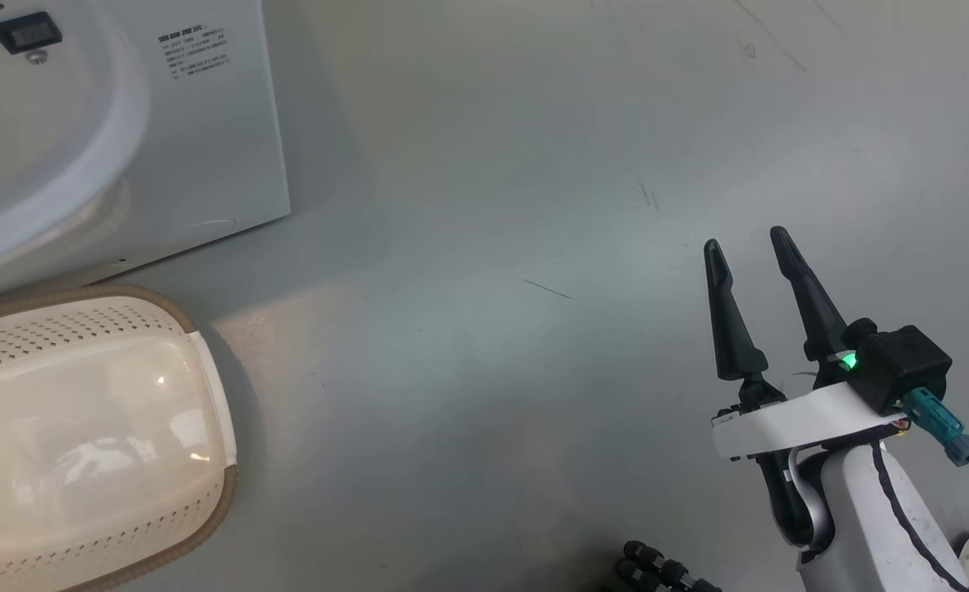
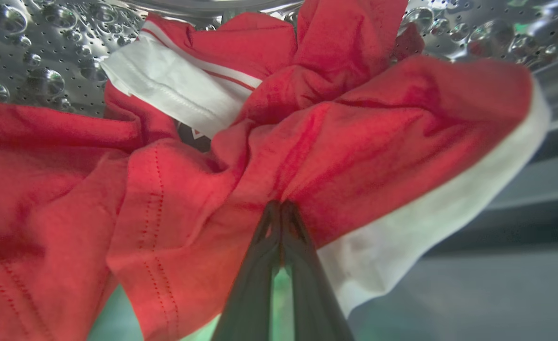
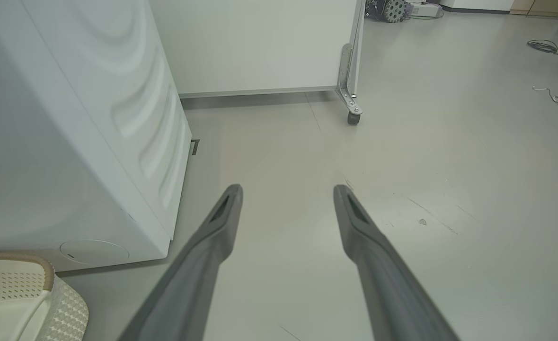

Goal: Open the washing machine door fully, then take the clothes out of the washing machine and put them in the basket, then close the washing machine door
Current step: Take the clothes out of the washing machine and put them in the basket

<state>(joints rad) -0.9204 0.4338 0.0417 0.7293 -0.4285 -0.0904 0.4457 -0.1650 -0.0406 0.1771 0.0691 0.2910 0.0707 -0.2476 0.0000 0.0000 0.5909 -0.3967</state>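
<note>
Left wrist view: left gripper clenched, both dark fingers pressed tip to tip and pinching a fold of the clothes. Fabric bright red, with a white band along the right-hand edge and a white striped panel further up. Garments bunched in a heap inside the perforated steel drum, whose dimpled metal shows above and behind the cloth. Head view: right gripper low on the right, over bare grey floor, jaws released and spread wide with nothing between them, a green light lit at the wrist. Washing machine at upper left, white, with small printed lettering on its front and a black latch slot near the rounded recess. The basket sits on the floor just in front of the machine at lower left, cream with perforated sides and a brown rim, glossy bottom bare and catching lamp glare. Right wrist view: machine's ribbed side panel on the left, basket corner below it, a white partition on a caster beyond, loose cables far off on the floor
</note>
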